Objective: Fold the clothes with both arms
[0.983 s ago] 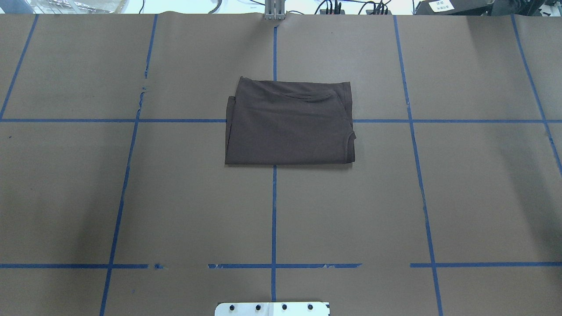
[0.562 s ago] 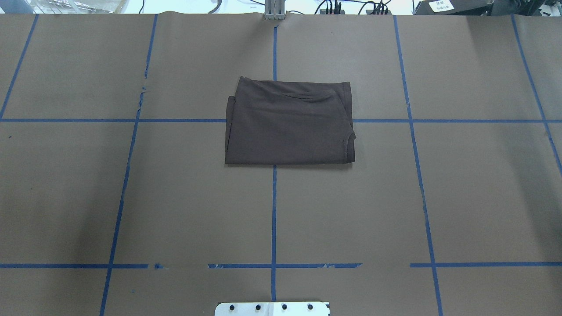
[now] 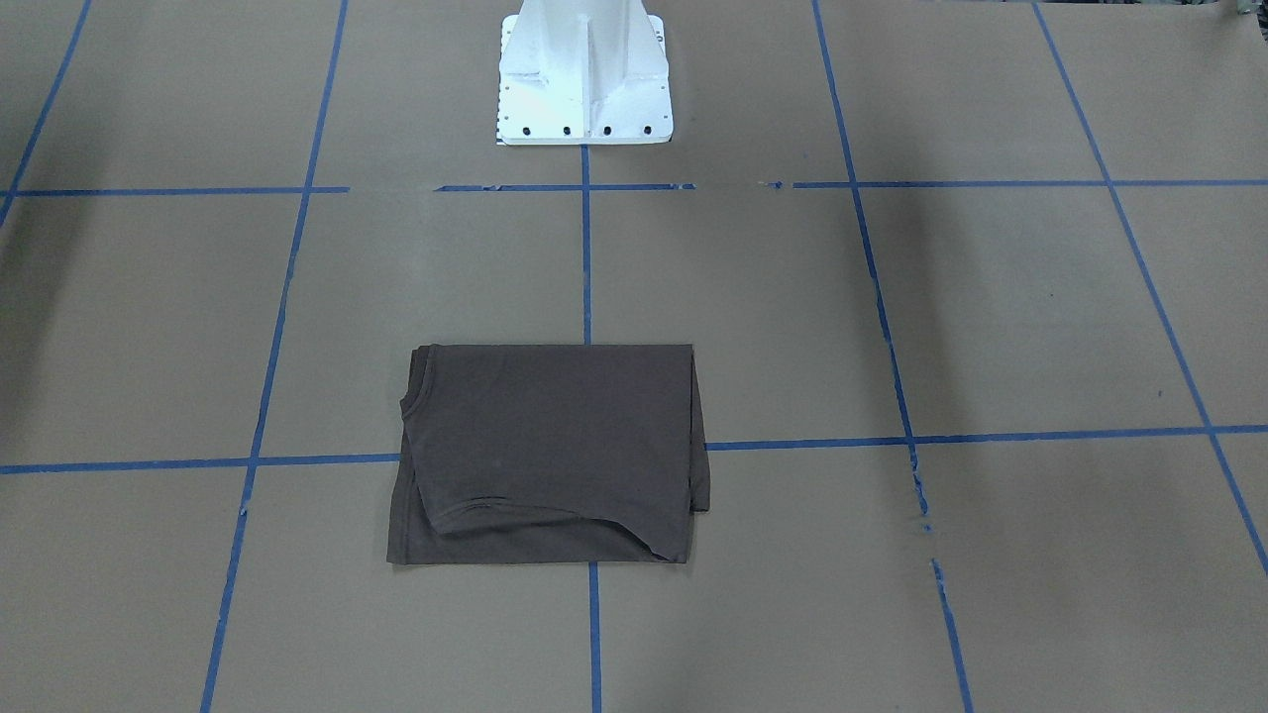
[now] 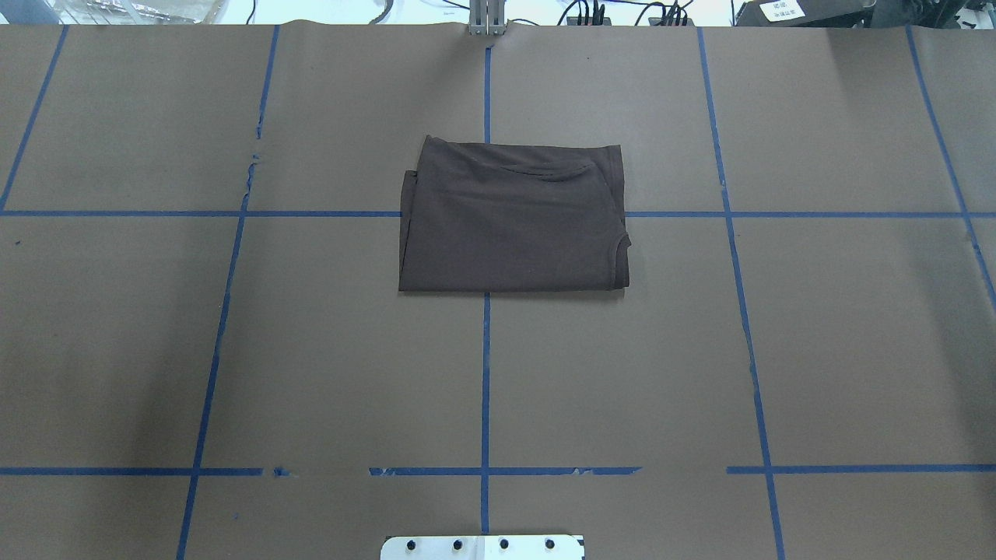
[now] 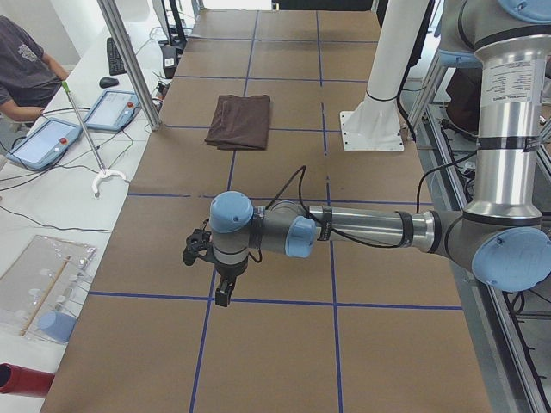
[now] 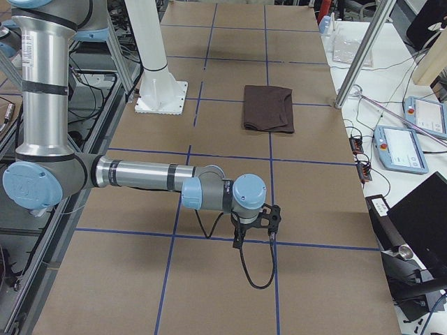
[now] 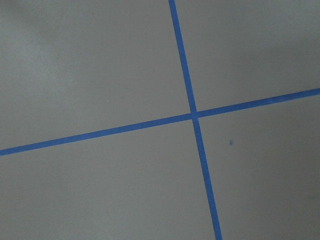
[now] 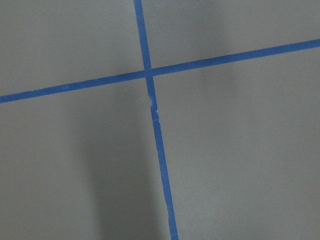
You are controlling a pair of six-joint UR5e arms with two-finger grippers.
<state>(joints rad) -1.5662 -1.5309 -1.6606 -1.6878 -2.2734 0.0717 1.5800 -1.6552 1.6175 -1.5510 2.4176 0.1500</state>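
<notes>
The dark brown-grey T-shirt [image 4: 510, 222] lies folded into a flat rectangle at the middle of the table, also seen in the front view [image 3: 550, 451] and both side views [image 5: 239, 120] [image 6: 267, 107]. No arm touches it. My left gripper [image 5: 225, 291] hangs low over the table far off to the left end, seen only in the left side view; I cannot tell whether it is open or shut. My right gripper [image 6: 253, 236] hangs over the right end, seen only in the right side view; I cannot tell its state either. Both wrist views show only brown paper and blue tape.
The white base pedestal [image 3: 584, 74] stands at the robot's side of the table [image 4: 482, 547]. Blue tape lines [image 4: 485, 373] grid the brown paper. Teach tablets [image 5: 43, 142] [image 6: 401, 150], metal posts [image 5: 129, 60] and a seated person [image 5: 21, 64] line the far edge.
</notes>
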